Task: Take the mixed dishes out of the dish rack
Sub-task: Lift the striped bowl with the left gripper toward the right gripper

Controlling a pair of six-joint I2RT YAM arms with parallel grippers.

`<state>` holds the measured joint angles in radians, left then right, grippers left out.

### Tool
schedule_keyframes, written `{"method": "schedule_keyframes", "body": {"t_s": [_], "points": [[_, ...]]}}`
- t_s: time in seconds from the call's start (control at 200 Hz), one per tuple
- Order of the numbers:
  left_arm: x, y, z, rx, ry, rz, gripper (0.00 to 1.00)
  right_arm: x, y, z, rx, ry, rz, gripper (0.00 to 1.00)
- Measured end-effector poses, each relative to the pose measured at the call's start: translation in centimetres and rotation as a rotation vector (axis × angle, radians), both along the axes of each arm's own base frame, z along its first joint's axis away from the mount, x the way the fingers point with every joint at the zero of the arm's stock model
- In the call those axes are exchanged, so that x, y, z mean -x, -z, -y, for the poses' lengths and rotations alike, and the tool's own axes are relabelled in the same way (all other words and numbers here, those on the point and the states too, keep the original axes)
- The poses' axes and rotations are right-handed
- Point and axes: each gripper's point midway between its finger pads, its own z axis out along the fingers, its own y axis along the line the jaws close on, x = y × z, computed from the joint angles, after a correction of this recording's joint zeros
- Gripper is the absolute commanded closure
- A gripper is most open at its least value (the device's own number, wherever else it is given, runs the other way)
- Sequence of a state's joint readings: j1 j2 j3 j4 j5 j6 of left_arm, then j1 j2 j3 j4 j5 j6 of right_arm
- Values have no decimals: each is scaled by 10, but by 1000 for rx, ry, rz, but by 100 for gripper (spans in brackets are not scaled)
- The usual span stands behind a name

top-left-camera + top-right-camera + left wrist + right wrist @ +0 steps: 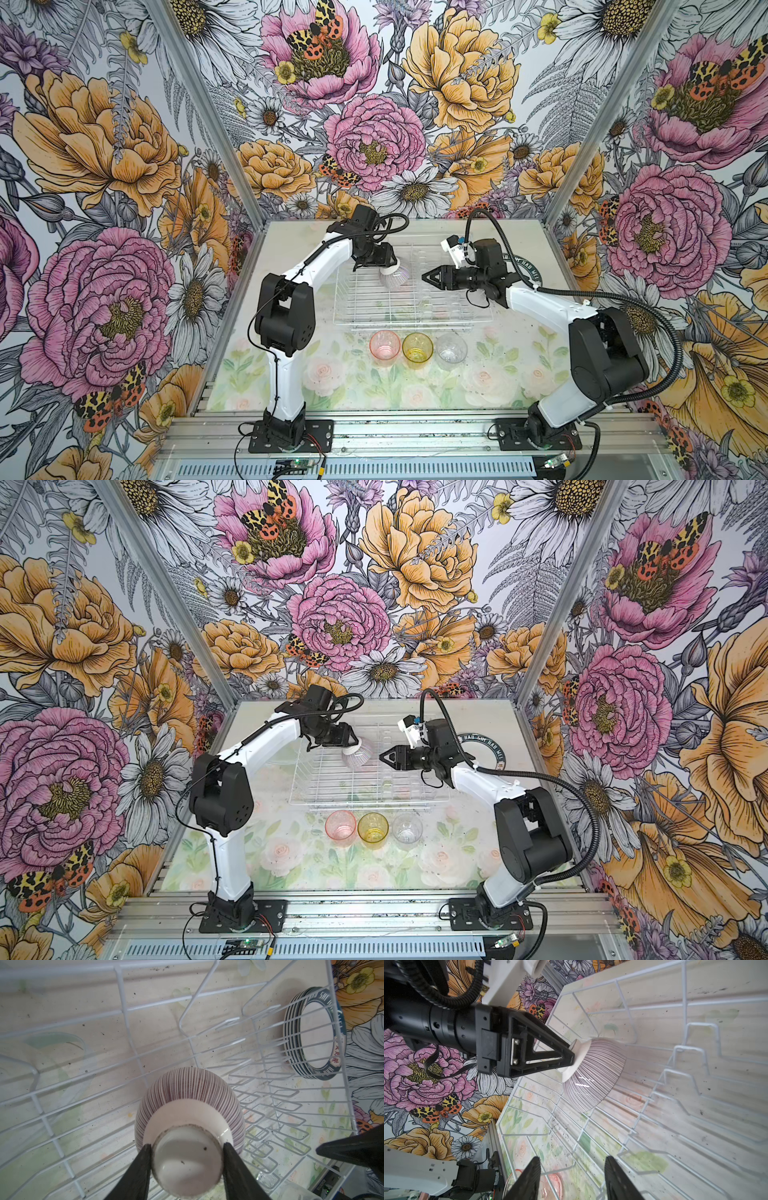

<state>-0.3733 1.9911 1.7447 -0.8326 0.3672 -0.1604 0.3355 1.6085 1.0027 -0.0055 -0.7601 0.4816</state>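
A purple-striped bowl (395,278) (359,757) hangs upside down and tilted over the back left of the white wire dish rack (415,323) (370,800). My left gripper (388,266) (352,746) (188,1144) is shut on the bowl's (189,1105) white foot, one finger on each side. My right gripper (426,277) (383,757) (573,1157) hovers open over the middle of the rack (685,1003), pointing at the bowl (593,1076) a short gap away, with nothing between its fingers. The rack (124,1009) shows only bare wires and prongs.
Pink (385,345) (340,825), yellow (417,345) (372,827) and clear (451,347) (407,826) tumblers stand upright in a row on the table in front of the rack. A stack of several dark-rimmed plates (486,750) (318,1028) lies right of the rack, partly behind my right arm.
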Motion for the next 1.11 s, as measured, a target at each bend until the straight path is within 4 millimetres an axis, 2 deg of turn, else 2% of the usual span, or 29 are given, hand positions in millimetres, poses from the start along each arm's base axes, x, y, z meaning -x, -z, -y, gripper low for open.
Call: {"method": "schedule_keyframes", "body": {"t_s": [0.18, 0.42, 0.761, 1.106], "points": [[2, -12, 1, 95, 1, 9, 66, 0, -1, -6, -46, -19, -8, 50], [4, -24, 11, 199, 23, 14, 66, 2, -9, -14, -130, -44, -5, 56], [8, -43, 21, 353, 46, 24, 67, 3, -18, -19, -211, -57, 13, 57], [9, -51, 32, 459, 67, 16, 67, 2, -35, -21, -277, -65, 60, 58]]}}
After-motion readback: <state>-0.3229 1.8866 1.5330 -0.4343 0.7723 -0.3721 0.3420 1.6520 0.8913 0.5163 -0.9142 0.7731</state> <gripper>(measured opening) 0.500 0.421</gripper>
